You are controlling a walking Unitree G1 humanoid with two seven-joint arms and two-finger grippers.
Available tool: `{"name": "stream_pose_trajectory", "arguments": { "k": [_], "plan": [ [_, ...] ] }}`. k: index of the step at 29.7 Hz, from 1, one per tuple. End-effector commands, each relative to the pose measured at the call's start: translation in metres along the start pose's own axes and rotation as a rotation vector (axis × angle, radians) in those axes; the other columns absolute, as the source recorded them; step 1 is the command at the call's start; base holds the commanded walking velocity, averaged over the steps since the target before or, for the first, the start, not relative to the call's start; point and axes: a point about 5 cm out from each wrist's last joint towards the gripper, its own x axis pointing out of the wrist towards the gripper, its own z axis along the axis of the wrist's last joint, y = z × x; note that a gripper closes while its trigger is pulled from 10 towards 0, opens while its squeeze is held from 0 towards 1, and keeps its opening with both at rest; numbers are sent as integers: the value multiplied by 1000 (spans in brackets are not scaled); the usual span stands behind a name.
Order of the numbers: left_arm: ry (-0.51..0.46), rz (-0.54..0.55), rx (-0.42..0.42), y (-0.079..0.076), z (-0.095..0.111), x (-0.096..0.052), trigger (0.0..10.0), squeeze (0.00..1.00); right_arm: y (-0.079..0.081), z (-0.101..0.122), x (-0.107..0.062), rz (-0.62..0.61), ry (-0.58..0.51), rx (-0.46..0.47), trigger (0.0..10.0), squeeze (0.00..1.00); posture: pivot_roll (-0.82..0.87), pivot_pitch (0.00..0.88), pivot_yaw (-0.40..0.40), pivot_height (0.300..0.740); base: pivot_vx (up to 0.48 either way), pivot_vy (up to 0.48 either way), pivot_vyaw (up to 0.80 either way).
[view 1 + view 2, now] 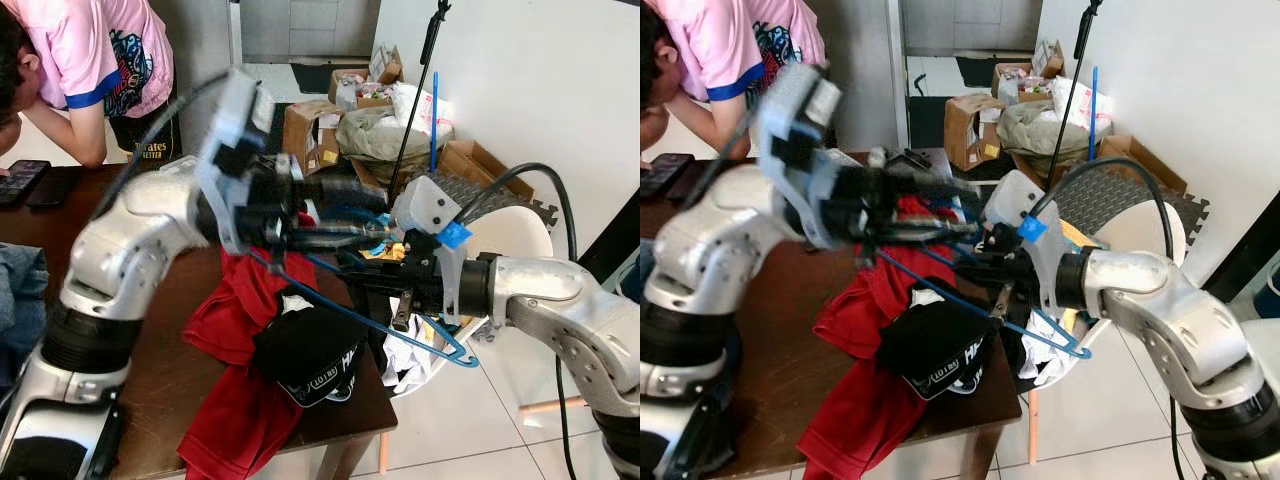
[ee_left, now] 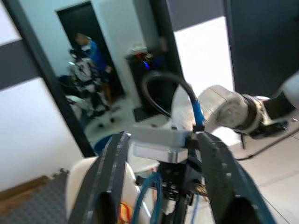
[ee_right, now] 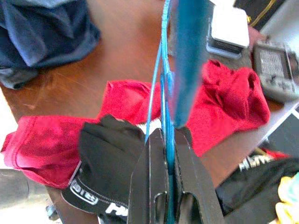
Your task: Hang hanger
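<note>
My right gripper [image 3: 170, 154] is pinched on the blue hanger [image 1: 400, 325], fingers pressed together around its wire. The hanger is held in the air above the brown table [image 1: 170, 360], over the red garment [image 1: 235, 310] and the black garment [image 1: 305, 350]. My left gripper [image 2: 163, 186] is spread wide, just beside the hanger's top end, not touching. A person [image 1: 95, 60] leans at the table's far side.
</note>
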Motion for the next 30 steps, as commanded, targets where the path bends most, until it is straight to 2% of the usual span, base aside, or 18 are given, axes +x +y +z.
{"name": "stream_pose_trajectory", "arguments": {
  "k": [1,5,7,8,10,11,13,14,15,16,17,18,20,21,24,30],
  "plan": [
    [31,32,24,2,5,-12,10000,1000,-2,-3,-1,-26,9,-1,0,0,29,42,-37,740,0,0,0],
    [71,59,43,3,9,-24,10000,1000,-7,-5,-3,-51,13,1,0,0,29,42,-36,740,0,0,0],
    [96,98,58,6,13,-35,10000,1000,-11,-7,-5,-80,19,2,0,0,31,44,-35,740,0,0,0],
    [96,98,58,6,13,-35,10000,1000,-11,-7,-5,-80,19,2,0,0,31,44,-35,740,0,0,0],
    [125,226,94,15,17,-50,10000,1000,-22,-10,-9,-153,16,15,0,0,31,44,-35,740,0,0,0],
    [135,361,123,24,19,-60,10000,1000,-33,-10,-13,-236,-6,35,0,0,38,49,-35,740,0,0,0],
    [136,467,142,29,19,-66,10000,1000,-41,-9,-16,-305,-29,54,0,0,38,49,-35,740,0,0,0],
    [148,584,145,34,15,-70,10000,506,-48,-5,-17,-369,-77,85,3922,0,39,52,-37,740,0,0,0],
    [148,584,145,34,15,-70,10000,506,-48,-5,-17,-369,-77,85,3922,0,39,52,-37,740,0,0,0],
    [157,656,145,37,11,-73,10000,506,-52,-3,-18,-405,-110,106,3922,0,39,52,-37,740,0,0,0],
    [203,798,189,40,4,-76,10000,0,-55,0,-17,-445,-171,149,10000,0,41,54,-39,740,0,0,0],
    [234,891,225,41,0,-79,10000,0,-57,2,-16,-468,-211,179,10000,0,42,54,-38,740,0,0,0],
    [290,989,293,38,-6,-75,10000,0,-57,3,-13,-483,-254,208,10000,0,50,55,-36,740,0,0,0],
    [290,989,293,38,-6,-75,10000,0,-57,3,-13,-483,-254,208,10000,0,50,55,-36,740,0,0,0],
    [287,1080,288,26,-17,-55,10000,0,-58,4,-8,-493,-287,236,10000,0,73,54,-33,740,0,0,0],
    [328,1161,277,17,-34,-47,10000,0,-57,7,3,-495,-319,265,10000,0,80,47,-34,740,-106,0,0]
  ]
}}
